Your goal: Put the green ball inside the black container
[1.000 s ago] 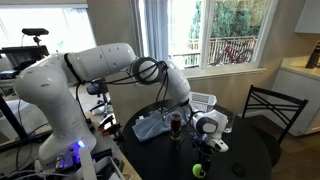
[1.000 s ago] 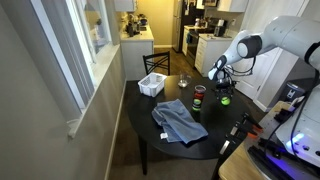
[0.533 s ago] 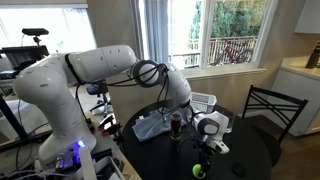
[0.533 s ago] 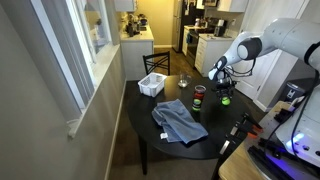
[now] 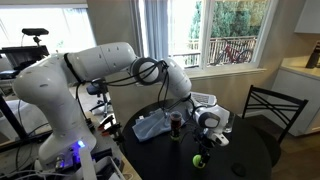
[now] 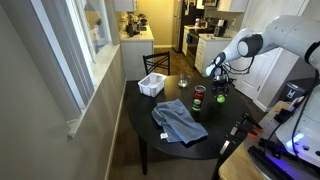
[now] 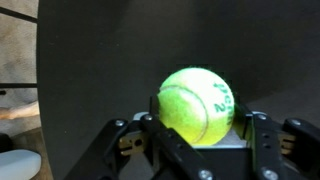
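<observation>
The green ball (image 7: 192,100), yellow-green like a tennis ball, sits between my gripper's (image 7: 198,112) two fingers, which press on both its sides. In both exterior views the gripper (image 5: 201,150) (image 6: 221,90) points down over the round black table (image 6: 165,140) with the ball (image 5: 198,160) (image 6: 222,98) at its tips, just above the tabletop. The black container (image 5: 176,125) (image 6: 199,97), a small dark upright cup with a reddish top, stands close beside the gripper, toward the table's middle.
A blue-grey cloth (image 6: 178,121) (image 5: 150,126) lies crumpled near the container. A white slatted basket (image 6: 152,85) (image 5: 204,99) and a clear glass (image 6: 183,80) stand toward the window side. A black chair (image 5: 270,108) stands at the table's edge.
The jaws have closed on the ball, and the gripper has risen a little, lifting the ball off the table.
</observation>
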`<state>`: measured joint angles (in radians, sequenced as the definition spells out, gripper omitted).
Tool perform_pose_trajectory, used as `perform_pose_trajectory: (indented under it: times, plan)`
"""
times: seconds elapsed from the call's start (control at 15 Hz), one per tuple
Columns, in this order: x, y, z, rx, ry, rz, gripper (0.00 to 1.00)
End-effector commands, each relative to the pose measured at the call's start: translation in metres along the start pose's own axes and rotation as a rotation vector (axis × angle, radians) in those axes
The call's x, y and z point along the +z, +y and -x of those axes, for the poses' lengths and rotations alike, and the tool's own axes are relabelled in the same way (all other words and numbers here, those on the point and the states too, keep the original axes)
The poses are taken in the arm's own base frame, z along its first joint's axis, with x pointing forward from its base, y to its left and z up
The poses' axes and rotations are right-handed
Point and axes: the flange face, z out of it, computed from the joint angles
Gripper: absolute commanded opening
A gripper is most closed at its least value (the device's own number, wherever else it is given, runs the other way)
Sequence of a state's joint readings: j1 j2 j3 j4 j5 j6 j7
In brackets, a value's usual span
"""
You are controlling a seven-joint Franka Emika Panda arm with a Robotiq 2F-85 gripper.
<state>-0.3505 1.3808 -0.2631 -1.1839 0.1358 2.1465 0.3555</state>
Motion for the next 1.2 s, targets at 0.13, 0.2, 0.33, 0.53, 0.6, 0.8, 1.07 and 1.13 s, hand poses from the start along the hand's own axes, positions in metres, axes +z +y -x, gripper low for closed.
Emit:
perform_pose_trajectory:
  times: [0.13,0.2,0.33,0.53,0.6,0.8,1.07,1.13]
  plan:
    - [-0.051,-0.034,0.026,-0.096,-0.011,-0.147,0.43]
    - [-0.058,-0.042,0.032,-0.118,-0.008,-0.162,0.43]
    - [-0.071,-0.057,0.044,-0.16,-0.001,-0.189,0.43]
    - [-0.091,-0.072,0.062,-0.215,0.02,-0.23,0.43]
    - [-0.097,-0.074,0.067,-0.227,0.038,-0.236,0.43]
    - [-0.113,-0.064,0.076,-0.248,0.081,-0.204,0.43]
    - [-0.128,-0.044,0.092,-0.262,0.048,-0.163,0.43]
    - [-0.133,-0.04,0.095,-0.261,0.048,-0.161,0.43]
